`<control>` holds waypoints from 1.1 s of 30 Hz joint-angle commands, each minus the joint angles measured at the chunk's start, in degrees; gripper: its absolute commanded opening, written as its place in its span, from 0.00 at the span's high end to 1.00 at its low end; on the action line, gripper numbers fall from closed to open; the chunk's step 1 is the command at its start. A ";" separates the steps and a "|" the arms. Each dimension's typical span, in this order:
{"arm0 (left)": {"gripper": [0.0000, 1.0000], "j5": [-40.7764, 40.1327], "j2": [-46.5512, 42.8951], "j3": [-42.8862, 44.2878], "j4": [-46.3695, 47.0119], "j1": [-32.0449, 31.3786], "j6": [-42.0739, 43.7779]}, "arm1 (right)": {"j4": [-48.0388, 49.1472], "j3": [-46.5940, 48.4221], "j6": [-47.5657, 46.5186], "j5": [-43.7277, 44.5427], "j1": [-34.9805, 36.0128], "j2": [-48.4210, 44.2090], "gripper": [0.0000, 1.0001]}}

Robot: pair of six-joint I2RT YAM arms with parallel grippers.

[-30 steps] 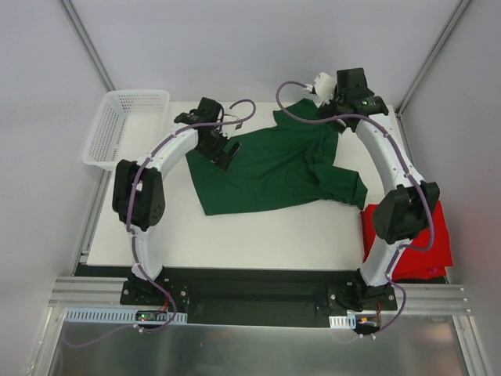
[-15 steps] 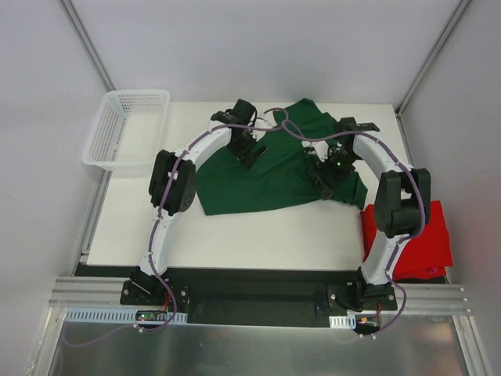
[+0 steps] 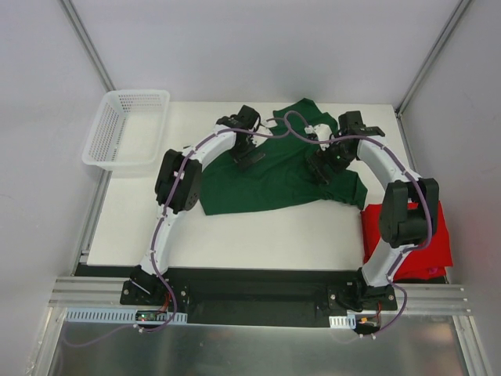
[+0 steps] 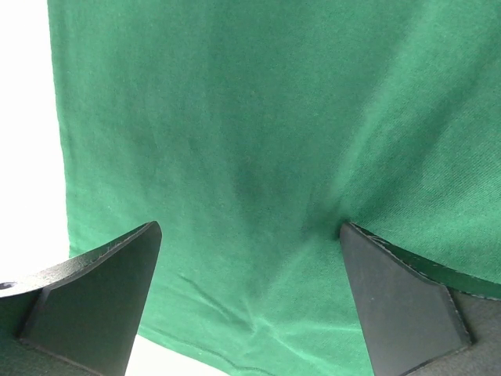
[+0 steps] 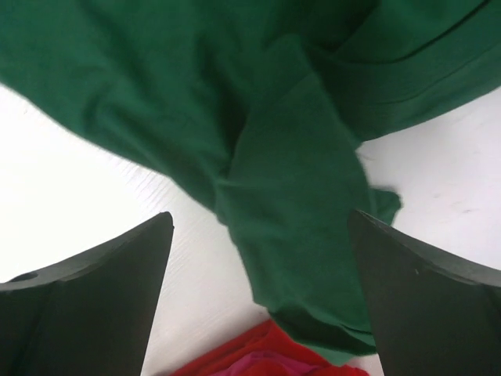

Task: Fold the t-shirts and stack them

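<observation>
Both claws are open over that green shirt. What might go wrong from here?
The right gripper hangs over a bunched sleeve of the green shirt; it may pinch several layers and fold crookedly. That sleeve ends beside the red shirt, which a pull might drag along. The left gripper is over flat cloth, hard to pinch.

Between my black fingers (image 4: 94,298) lay a plain forest-green t-shirt (image 3: 266,176); the other t-shirt (image 3: 442,235) was bright red, the mesh basket (image 3: 98,145) and table (image 3: 235,231) white.
</observation>
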 commanded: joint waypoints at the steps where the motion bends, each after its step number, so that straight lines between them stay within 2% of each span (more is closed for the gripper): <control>1: 0.01 -3.48 0.85 -2.48 -0.40 -0.51 1.67 | 5.60 0.60 2.37 2.44 0.76 -1.45 0.03; 11: 0.01 -5.94 -6.61 -12.58 2.59 1.24 2.99 | 6.04 -0.89 -2.81 12.55 3.93 8.13 0.05; 14: 0.00 -7.08 -8.99 -14.96 3.82 3.00 3.69 | 7.79 -2.47 -4.04 14.92 4.10 8.66 0.11; 16: 0.01 -8.31 -10.31 -16.27 4.69 4.40 4.39 | 8.06 -2.83 -4.57 15.98 4.10 8.31 0.24; 19: 0.00 -9.54 -10.93 -17.68 6.01 5.81 5.71 | 8.15 -3.09 -4.84 16.34 4.10 6.47 0.35; 21: 0.01 -10.77 -10.93 -18.30 6.72 6.34 6.68 | 7.89 -3.01 -4.57 18.25 4.10 5.06 0.39; 25: 0.01 -12.44 -10.58 -19.53 8.74 6.61 7.73 | 6.05 -1.78 -4.22 18.80 4.02 -0.90 0.37; 28: 0.01 -12.62 -10.23 -19.71 9.53 6.61 7.91 | 1.92 0.59 -4.22 18.18 3.84 -3.46 0.36; 30: 0.01 -13.06 -9.79 -20.06 10.41 6.69 8.17 | -1.33 1.56 -4.57 17.75 3.66 -5.49 0.40; 31: 0.01 -13.32 -9.70 -20.24 10.85 6.61 8.26 | -2.12 1.65 -4.75 17.83 3.40 -6.01 0.44; 32: 0.01 -13.50 -9.62 -20.32 11.11 6.61 8.79 | -3.17 1.48 -4.92 18.00 3.31 -6.63 0.63; 33: 0.01 -13.85 -9.70 -20.76 12.16 6.69 9.05 | -3.71 1.30 -4.92 18.09 3.14 -6.63 0.78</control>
